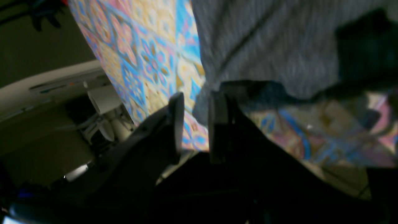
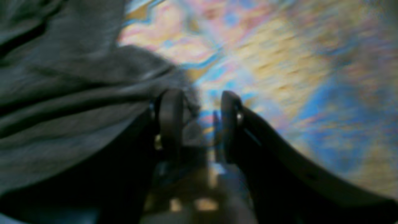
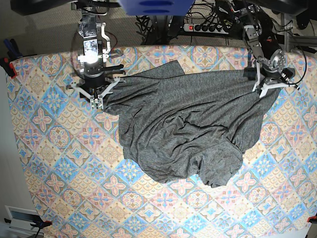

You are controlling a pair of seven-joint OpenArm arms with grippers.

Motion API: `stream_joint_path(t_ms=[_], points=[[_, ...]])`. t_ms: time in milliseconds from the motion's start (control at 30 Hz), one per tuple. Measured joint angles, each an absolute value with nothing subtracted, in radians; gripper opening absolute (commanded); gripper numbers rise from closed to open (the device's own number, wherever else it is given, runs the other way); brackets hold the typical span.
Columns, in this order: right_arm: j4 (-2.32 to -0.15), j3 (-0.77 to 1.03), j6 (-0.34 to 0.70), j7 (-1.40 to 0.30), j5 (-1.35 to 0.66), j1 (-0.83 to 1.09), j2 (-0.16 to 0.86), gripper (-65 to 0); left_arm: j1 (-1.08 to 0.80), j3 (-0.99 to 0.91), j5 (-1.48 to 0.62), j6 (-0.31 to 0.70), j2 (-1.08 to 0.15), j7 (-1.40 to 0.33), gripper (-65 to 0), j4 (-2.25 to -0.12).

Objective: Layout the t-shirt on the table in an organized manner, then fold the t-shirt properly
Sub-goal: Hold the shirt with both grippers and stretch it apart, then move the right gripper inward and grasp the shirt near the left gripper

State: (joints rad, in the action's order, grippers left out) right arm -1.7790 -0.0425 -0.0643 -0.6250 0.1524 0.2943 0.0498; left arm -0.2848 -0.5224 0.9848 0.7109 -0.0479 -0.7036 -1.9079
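Heather-grey knit, wrinkled and plain, was what you saw filling the middle of the base view: the t-shirt lay spread but rumpled on the table, its lowest hem lobe reaching toward 6 o'clock and its two upper corners drawn out toward 10 and 2 o'clock. Folds bunched across its centre and its lower right part.

The tile-print covering of the table showed blue, pink, peach and cream medallions on every bare side of the garment.

At about 10 o'clock you had the right gripper at the shirt's left upper corner. In the right wrist view its fingers stood parted with a gap between them, grey cloth lying against and behind the left-hand finger; blur kept you from telling whether any cloth was pinched, so a grip could not be confirmed.

At about 2 o'clock you had the left gripper at the shirt's right upper corner. In the left wrist view its fingers stood slightly apart, with a fold of grey cloth's edge just beyond the gap and the patterned table visible between them; nothing was clearly clamped.

In the bottom-left corner of the base view, beyond the table's edge, a power strip and tangled cables lay on the floor.
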Motion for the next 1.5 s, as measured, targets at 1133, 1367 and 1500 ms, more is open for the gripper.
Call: stream_joint_path(t_ms=[1133, 1367, 1500], points=[[-1.884, 0.152, -0.057, -0.74, 0.128, 0.299, 0.078, -65.0, -0.275, -0.512, 0.981, 0.714, -0.004, -0.699, -51.1, -1.905], [-1.941, 0.018, -0.054, -0.823, 0.383, 0.307, 0.07, -65.0, -0.271, -0.434, 0.986, 0.706, 0.01, -0.701, -51.1, -1.889], [-1.944, -0.102, -0.068, -0.817, 0.567, 0.298, 0.054, -65.0, -0.255, -0.432, 0.986, 0.719, 0.037, -0.707, -51.1, -1.817]])
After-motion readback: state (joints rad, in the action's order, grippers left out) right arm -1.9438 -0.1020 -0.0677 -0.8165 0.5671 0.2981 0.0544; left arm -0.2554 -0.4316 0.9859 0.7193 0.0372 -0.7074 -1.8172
